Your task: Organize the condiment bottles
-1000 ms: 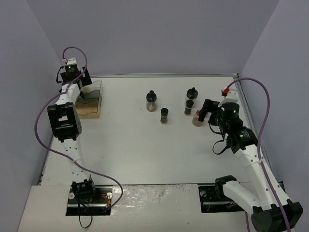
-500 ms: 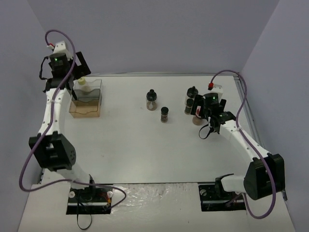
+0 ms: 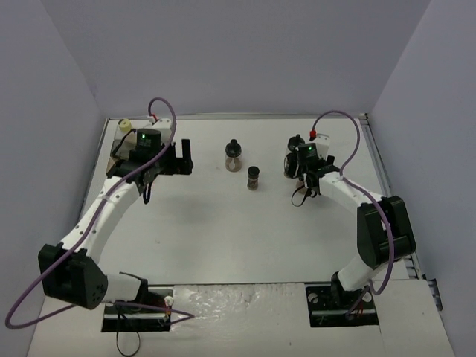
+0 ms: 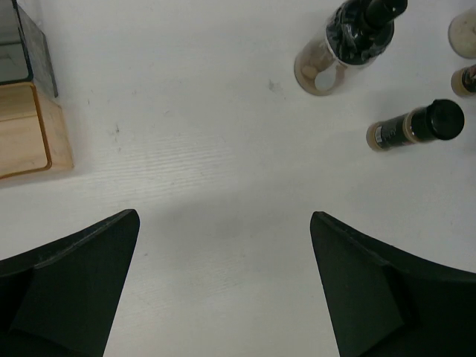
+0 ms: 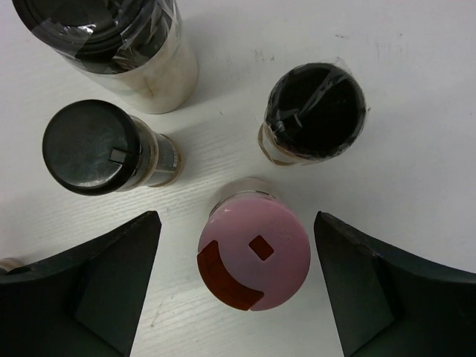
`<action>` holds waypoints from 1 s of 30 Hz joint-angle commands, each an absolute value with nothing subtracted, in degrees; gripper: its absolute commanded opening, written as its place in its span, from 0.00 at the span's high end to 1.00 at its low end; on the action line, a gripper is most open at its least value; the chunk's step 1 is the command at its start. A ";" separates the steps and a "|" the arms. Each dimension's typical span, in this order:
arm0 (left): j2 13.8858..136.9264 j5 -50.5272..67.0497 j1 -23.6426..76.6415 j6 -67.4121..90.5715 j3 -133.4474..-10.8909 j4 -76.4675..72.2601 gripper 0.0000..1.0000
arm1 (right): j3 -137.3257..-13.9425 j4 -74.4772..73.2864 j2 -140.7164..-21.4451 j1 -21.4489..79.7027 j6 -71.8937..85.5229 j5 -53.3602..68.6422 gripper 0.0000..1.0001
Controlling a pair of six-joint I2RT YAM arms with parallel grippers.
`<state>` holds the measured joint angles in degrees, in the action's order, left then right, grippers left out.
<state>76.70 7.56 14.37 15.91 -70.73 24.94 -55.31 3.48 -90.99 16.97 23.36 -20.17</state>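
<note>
jars stand loose on the white counter (image 3: 223, 223), most of them on its far right side. right fingers (image 3: 297, 169) are spread apart on either side of the pink jar (image 5: 254, 253), with a gap showing on each side of its cap. close around that jar stand a small black-capped jar (image 5: 97, 149), a second black-capped jar (image 5: 315, 111) and a larger jar (image 5: 111, 37), which is cut off by the top edge of the right wrist view. left fingers (image 3: 181, 158) are spread too, holding nothing, over bare counter between the rack (image 4: 30, 126) and a knob-topped jar (image 4: 349, 37). a slim black jar (image 4: 416, 125) stands near the knob-topped one, apart from it. a yellow-capped jar (image 3: 126, 124) shows at the far left edge, beyond the left arm.
</note>
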 commanded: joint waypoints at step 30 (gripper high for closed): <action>59.49 -0.65 15.29 13.71 -71.13 29.45 0.03 | -85.50 -0.29 -95.88 49.92 8.01 -9.16 0.73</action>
